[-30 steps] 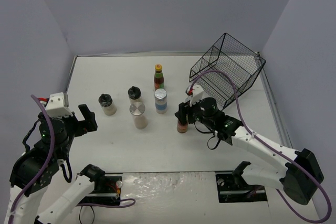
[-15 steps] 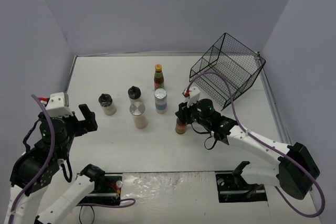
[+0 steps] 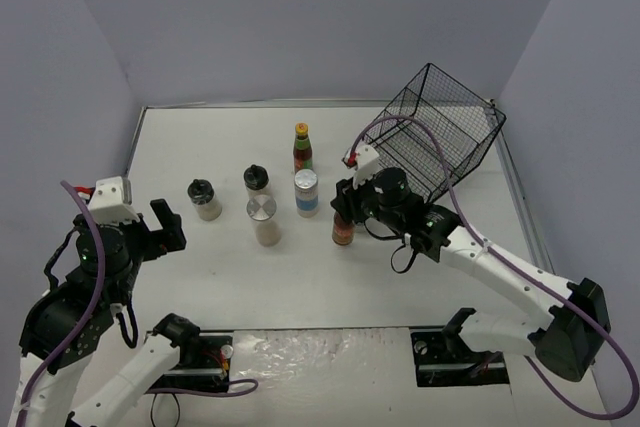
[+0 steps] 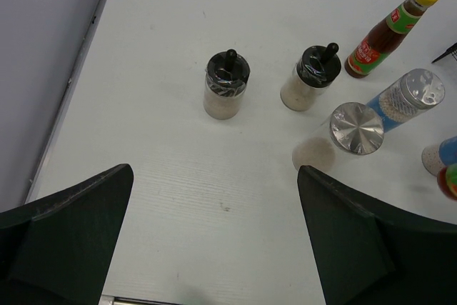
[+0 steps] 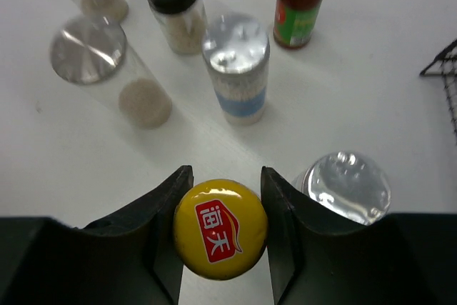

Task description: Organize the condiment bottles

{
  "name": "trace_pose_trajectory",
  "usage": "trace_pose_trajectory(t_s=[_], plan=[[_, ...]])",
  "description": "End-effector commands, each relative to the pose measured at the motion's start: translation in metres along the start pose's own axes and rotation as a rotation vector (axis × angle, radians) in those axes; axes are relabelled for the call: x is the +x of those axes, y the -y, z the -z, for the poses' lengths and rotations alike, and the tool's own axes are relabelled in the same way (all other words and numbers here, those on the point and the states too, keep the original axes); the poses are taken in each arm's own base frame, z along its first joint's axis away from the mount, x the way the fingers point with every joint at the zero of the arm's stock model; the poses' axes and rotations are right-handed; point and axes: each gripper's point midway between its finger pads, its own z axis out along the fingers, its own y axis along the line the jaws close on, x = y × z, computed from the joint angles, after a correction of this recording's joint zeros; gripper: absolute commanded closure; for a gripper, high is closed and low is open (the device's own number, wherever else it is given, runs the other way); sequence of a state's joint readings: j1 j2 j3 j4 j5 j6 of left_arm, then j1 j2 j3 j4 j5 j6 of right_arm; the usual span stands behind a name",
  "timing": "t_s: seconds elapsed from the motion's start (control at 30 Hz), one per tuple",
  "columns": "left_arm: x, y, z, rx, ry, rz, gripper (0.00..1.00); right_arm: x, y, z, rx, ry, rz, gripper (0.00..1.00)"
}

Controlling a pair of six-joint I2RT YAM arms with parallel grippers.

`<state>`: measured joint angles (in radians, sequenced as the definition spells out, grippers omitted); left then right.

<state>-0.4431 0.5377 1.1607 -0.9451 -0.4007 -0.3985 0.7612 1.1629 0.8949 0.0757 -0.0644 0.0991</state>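
- The right claw is closed tight on the yellow cap of a sauce bottle, just right of the blue-labelled jar and nearer the arms.
- A silver-lidded jar stands just beside the held bottle.
- A second sauce bottle stands close behind the blue-labelled jar.
- Two black-capped shakers and another silver-lidded jar stand to its left.
- The left claw gapes wide and empty, well to its left.

left wrist: blue-labelled jar cut off, right edge | right wrist: wire basket mostly cropped
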Motion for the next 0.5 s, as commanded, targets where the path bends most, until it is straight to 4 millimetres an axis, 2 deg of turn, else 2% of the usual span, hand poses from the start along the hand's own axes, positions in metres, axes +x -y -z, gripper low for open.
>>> trace_pose_trajectory(t_s=[0.0,0.07,0.1,0.2,0.3,0.37,0.4,0.47], plan=[[-0.009,0.009,-0.008,0.009,0.018,0.025,0.03,-0.192,0.003,0.052,0.084,0.431,0.039,1.0],[-0.009,0.01,-0.009,0.013,0.015,0.028,0.03,-0.217,0.015,0.054,0.13,0.451,0.048,1.0],[-0.009,0.011,-0.009,0.013,0.012,0.029,0.03,-0.238,0.026,0.064,0.166,0.49,0.05,1.0],[-0.007,0.013,-0.01,0.019,0.003,0.038,0.03,-0.274,0.07,0.074,0.287,0.547,0.042,1.0],[-0.003,0.017,-0.01,0.037,-0.015,0.049,0.03,-0.293,0.123,0.072,0.433,0.561,0.034,1.0],[0.0,0.019,-0.01,0.052,-0.022,0.053,0.03,-0.313,0.163,0.089,0.518,0.614,0.007,1.0],[0.002,0.019,-0.01,0.053,-0.028,0.052,0.03,-0.314,0.176,0.085,0.538,0.616,-0.004,1.0],[0.005,0.019,-0.011,0.052,-0.035,0.048,0.03,-0.324,0.207,0.094,0.603,0.649,-0.018,1.0]])
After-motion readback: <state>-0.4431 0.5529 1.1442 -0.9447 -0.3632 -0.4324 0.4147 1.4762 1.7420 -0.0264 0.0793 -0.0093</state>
